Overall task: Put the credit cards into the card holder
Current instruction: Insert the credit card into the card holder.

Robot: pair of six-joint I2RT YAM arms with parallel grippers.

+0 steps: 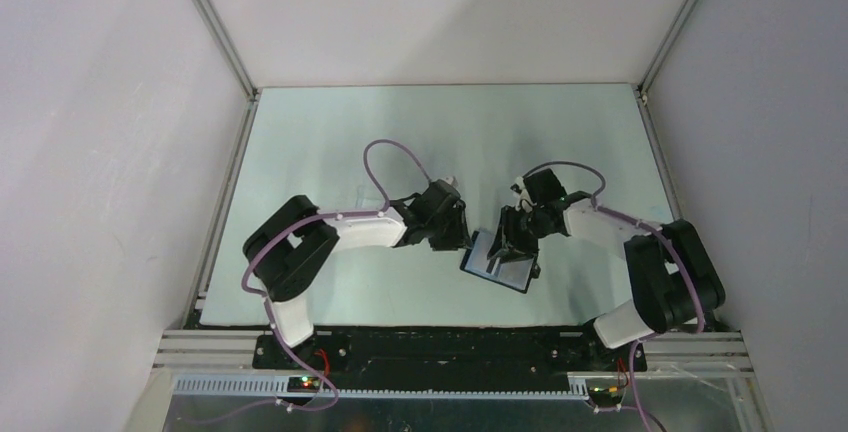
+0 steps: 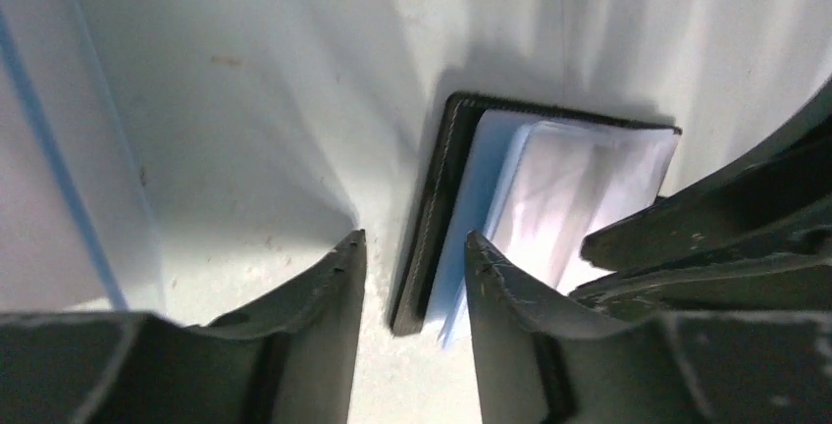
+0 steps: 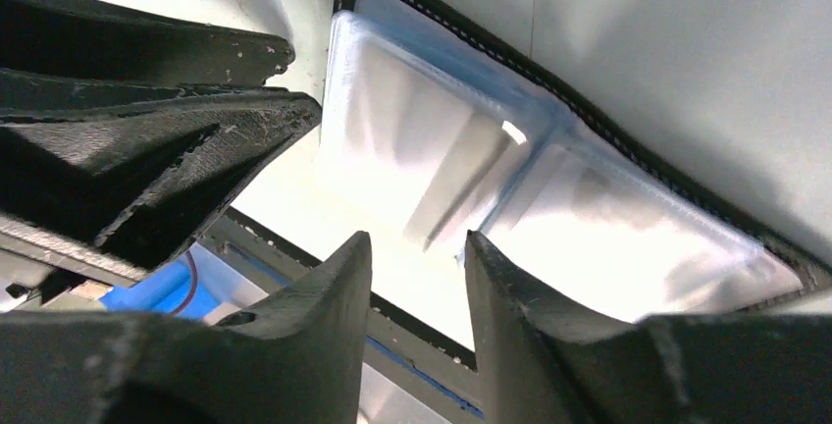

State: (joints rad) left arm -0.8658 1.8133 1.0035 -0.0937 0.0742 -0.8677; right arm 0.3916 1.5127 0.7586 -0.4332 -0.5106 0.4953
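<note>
Midway across the counter the holder lies open, a pale card seemingly pocketed. Left claw beside its edge and right claw above both stand part-open, empty. Next, probably: press the card home.

Pale grey-green tabletop, walls on three sides. Black card holder lies open and flat on it near front centre, pale grey-blue pockets facing up, stitched black border showing.
</note>
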